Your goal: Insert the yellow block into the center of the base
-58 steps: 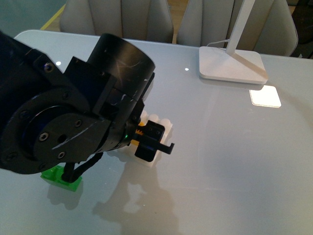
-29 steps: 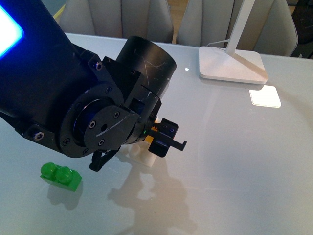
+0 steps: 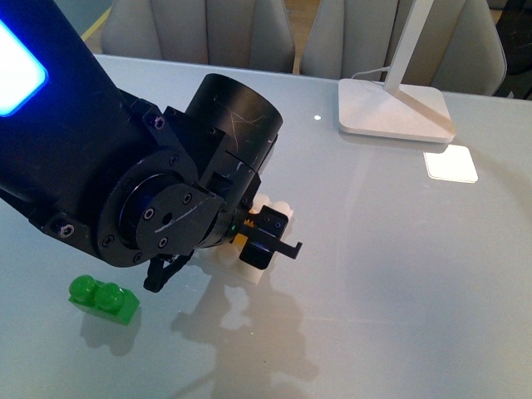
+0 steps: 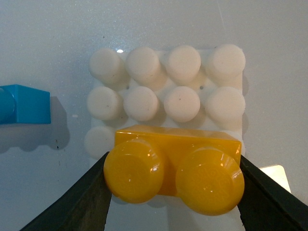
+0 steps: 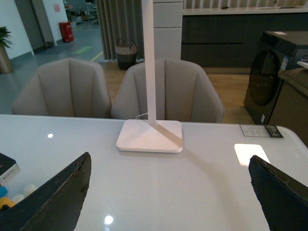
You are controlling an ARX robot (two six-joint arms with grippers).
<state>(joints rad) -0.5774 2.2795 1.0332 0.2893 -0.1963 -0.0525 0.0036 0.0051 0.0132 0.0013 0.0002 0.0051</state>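
My left gripper (image 4: 173, 192) is shut on the yellow block (image 4: 175, 166), its two studs facing the wrist camera. The block hangs over the near rows of the white studded base (image 4: 166, 86). In the front view the left gripper (image 3: 253, 237) sits over the base (image 3: 278, 209), most of which the arm hides; a sliver of the yellow block (image 3: 239, 239) shows. My right gripper (image 5: 168, 202) is open and empty above the table, facing the lamp; it is out of the front view.
A blue brick (image 4: 21, 103) lies beside the base. A green two-stud brick (image 3: 104, 299) lies at the front left. A white lamp foot (image 3: 391, 108) stands at the back right, with a bright patch (image 3: 450, 164) near it. Chairs stand behind the table.
My left arm swung from the left over the base, uncovering the green brick, then shifted slightly back left and down, with the yellow block held throughout.
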